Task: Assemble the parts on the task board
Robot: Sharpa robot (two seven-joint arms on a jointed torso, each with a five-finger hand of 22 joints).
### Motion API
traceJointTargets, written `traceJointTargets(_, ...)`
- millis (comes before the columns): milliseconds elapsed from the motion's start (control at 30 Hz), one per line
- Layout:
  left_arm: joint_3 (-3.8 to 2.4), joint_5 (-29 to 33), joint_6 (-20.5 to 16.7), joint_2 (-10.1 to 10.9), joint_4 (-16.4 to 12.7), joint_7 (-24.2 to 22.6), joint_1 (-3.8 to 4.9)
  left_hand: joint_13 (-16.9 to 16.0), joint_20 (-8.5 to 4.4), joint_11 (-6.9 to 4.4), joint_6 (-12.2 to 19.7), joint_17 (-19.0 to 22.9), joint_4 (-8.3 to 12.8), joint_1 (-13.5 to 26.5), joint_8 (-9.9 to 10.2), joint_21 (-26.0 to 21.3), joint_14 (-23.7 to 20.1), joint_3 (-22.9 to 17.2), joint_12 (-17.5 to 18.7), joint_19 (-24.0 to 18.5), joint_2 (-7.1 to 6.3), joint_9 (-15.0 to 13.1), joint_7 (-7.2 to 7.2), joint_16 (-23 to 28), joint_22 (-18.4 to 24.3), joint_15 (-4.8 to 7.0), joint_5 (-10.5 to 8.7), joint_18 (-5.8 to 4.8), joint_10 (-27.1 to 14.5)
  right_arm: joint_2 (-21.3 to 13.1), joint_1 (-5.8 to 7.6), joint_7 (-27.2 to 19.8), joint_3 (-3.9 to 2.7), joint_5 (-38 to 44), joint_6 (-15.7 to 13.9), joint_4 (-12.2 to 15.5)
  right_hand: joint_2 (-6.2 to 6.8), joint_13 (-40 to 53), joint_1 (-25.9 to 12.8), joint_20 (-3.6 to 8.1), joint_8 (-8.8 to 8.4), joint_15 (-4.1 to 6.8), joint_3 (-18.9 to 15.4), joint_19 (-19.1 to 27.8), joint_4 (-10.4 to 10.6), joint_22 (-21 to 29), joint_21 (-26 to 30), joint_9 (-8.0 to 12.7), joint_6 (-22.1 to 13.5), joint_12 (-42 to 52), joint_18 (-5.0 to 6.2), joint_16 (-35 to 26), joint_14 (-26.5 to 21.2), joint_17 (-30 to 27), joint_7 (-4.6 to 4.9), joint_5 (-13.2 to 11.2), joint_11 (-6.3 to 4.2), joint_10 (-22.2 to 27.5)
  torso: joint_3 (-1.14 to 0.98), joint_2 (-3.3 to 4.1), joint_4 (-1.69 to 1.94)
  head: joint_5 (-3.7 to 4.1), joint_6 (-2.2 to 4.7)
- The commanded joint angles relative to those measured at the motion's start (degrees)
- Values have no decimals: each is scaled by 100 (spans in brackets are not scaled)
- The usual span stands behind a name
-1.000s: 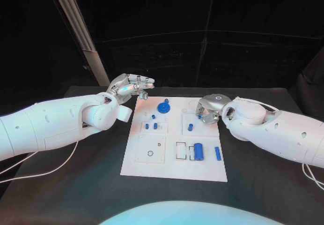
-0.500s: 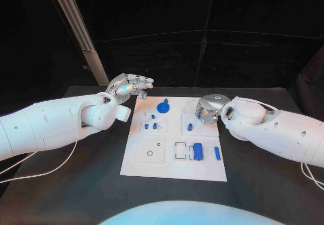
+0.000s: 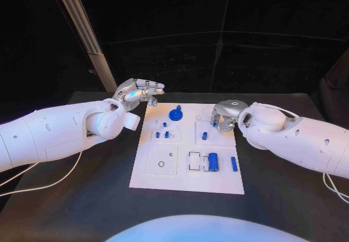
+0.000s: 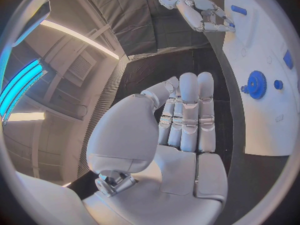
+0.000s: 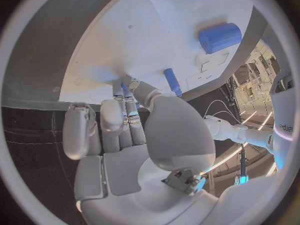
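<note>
The white task board [image 3: 185, 176] lies in the middle of the black table. On it are a blue gear [image 3: 176, 115], short blue pegs [image 3: 166, 134], another peg [image 3: 204, 135], a thick blue cylinder [image 3: 214, 162] and a thin blue bar [image 3: 233, 164]. My right hand [image 3: 226, 115] hovers over the board's far right part, fingers curled; in the right wrist view its thumb and fingertips [image 5: 125, 92] pinch a small blue part close to the board [image 5: 144, 30]. My left hand [image 3: 139, 92] hangs beyond the board's far left corner, fingers [image 4: 189, 110] straight and holding nothing.
A pale slanted pole [image 3: 91, 45] rises behind the table's far left. Recessed outlines mark the board's near left panel [image 3: 162, 160]. Black table surface [image 3: 87, 201] surrounds the board on all sides.
My right hand has stayed in place over the board. The left hand has hardly moved.
</note>
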State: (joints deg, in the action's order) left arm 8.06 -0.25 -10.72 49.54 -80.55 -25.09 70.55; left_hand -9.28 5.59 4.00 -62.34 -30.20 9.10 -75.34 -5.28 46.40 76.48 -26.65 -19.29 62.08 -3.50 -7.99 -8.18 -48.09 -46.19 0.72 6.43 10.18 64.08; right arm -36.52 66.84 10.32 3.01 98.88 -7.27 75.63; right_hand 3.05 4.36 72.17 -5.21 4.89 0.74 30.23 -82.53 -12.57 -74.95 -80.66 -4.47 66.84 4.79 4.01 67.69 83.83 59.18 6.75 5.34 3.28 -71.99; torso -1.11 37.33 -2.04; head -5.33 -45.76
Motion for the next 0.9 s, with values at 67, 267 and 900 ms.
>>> traceJointTargets(67,-5,28,40,9,-26,8,11,-10,-24,-7,-26,8,42,-7,29,-17,-14,-17,-35,9,45,-10,1,22,10,9,-28,35,-40,-17,-24,136,25,-22,270,-10,-91,-19,8,8,21,43,-2,-67,-11,-298,-47,-15,42,-45,-98,26,136,13,2,-1,-5,-38,-3,-6,4,-1,-9)
traceJointTargets(267,-5,28,31,20,-27,17,11,-18,-26,-7,-27,13,61,-22,32,-19,-13,-23,-44,11,46,-12,1,26,10,11,-27,35,-46,-26,-24,88,25,-35,111,32,-121,-20,-8,18,26,54,-25,-95,-4,-351,-87,-23,87,-59,-111,42,137,21,-7,-18,-15,-78,-4,-7,1,-12,-20)
traceJointTargets(900,-5,28,40,21,46,50,10,-31,-28,-6,-26,21,89,-44,39,-20,-13,-33,-56,14,47,-15,-2,33,10,12,-21,36,-54,-258,-22,165,18,-290,-542,252,-104,-44,-136,28,-43,59,-152,-101,45,-366,-98,-13,75,-127,-114,12,118,-71,-21,-130,-14,-51,-1,-11,-2,0,-6)
